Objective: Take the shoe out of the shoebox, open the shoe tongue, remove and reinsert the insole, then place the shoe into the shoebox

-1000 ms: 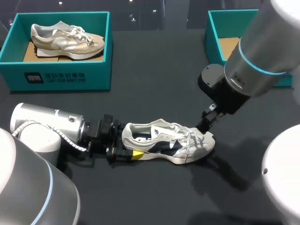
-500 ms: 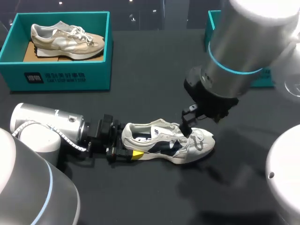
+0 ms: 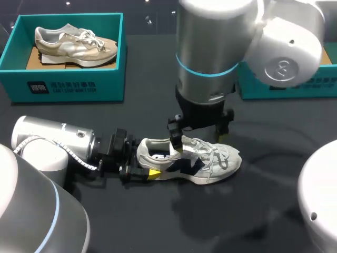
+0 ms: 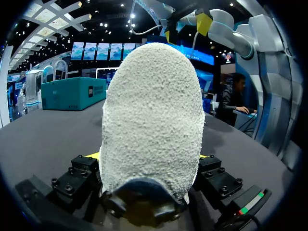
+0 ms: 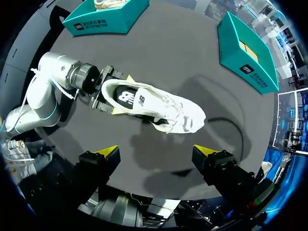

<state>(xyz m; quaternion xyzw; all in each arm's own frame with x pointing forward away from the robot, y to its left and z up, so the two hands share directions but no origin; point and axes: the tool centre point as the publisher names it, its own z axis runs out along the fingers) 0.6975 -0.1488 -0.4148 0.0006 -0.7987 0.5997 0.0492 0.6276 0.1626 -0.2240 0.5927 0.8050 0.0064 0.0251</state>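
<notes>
Head view: white shoe on table, heel pinched in left gripper, toe pointing away from it. Right gripper: fingers spread wide, shoe directly beneath. Teal shoebox well beyond right gripper.

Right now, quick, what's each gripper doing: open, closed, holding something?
Left gripper: closed on the heel of the shoe.
Right gripper: open, empty, above the shoe.
</notes>
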